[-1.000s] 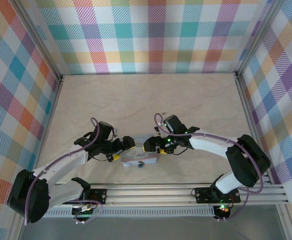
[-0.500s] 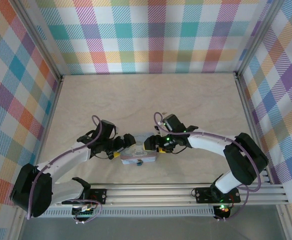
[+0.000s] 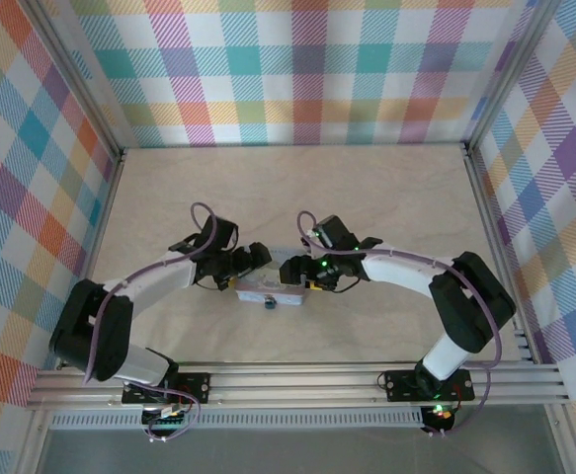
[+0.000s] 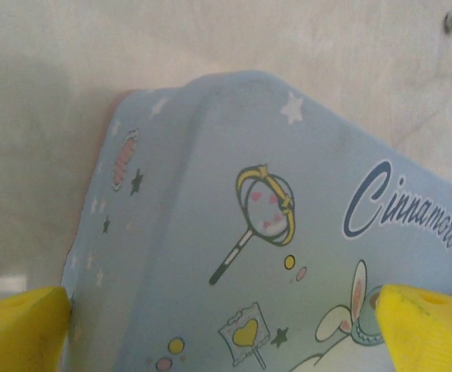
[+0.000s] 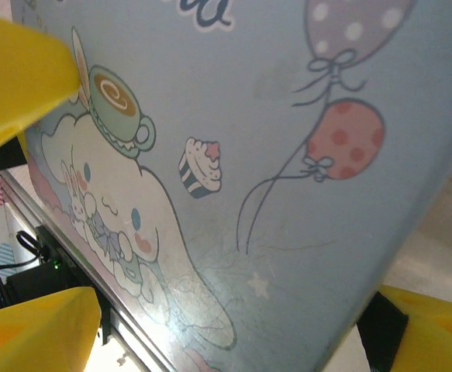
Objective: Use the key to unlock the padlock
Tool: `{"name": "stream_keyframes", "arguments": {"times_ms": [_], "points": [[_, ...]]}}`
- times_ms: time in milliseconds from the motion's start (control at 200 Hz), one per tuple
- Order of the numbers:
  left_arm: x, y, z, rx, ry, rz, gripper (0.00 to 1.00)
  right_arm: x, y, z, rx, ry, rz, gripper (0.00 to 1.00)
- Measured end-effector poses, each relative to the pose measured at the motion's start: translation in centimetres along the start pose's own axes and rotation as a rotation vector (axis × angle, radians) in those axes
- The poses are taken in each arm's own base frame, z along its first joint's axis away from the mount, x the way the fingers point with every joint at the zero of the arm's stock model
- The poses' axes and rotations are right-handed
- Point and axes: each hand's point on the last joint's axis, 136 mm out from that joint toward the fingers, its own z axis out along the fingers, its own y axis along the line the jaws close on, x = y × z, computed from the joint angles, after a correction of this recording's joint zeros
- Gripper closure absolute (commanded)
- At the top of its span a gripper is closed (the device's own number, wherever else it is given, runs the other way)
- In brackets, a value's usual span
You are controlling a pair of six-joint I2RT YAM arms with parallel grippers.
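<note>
A pale blue tin (image 3: 274, 287) with a white cartoon dog lies on the table between both arms. The tiny dark padlock (image 3: 269, 303) hangs at the tin's near edge. My left gripper (image 3: 250, 269) stands wide open, and its yellow fingertips (image 4: 20, 325) straddle the tin's (image 4: 249, 194) left end. My right gripper (image 3: 303, 277) is only partly shut on the right end of the tin (image 5: 288, 194), whose lid spans the gap between its yellow fingers (image 5: 39, 325). The key is out of view.
The pale wooden table (image 3: 297, 197) is walled by checked panels on three sides. An aluminium rail (image 3: 297, 380) with both arm bases runs along the near edge. A yellow finger of the left gripper (image 5: 16, 77) shows in the right wrist view.
Both arms and the tin between them have shifted away from the near rail toward the table's middle. The right jaws have narrowed onto the tin.
</note>
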Motion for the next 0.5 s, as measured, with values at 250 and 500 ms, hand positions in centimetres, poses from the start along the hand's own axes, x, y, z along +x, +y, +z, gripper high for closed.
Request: {"name": "stream_keyframes", "arguments": {"times_ms": [250,500], "points": [[-4.1,-1.3,1.5,0.006,-0.051,0.024,0.00,-1.6,0.0,0.4,0.001,-0.010,-0.001,0.14],[-6.2,-2.0,2.3,0.025,-0.072,0.029,0.00,-3.5,-0.7,0.2,-0.006,-0.035,0.014,0.13]]}}
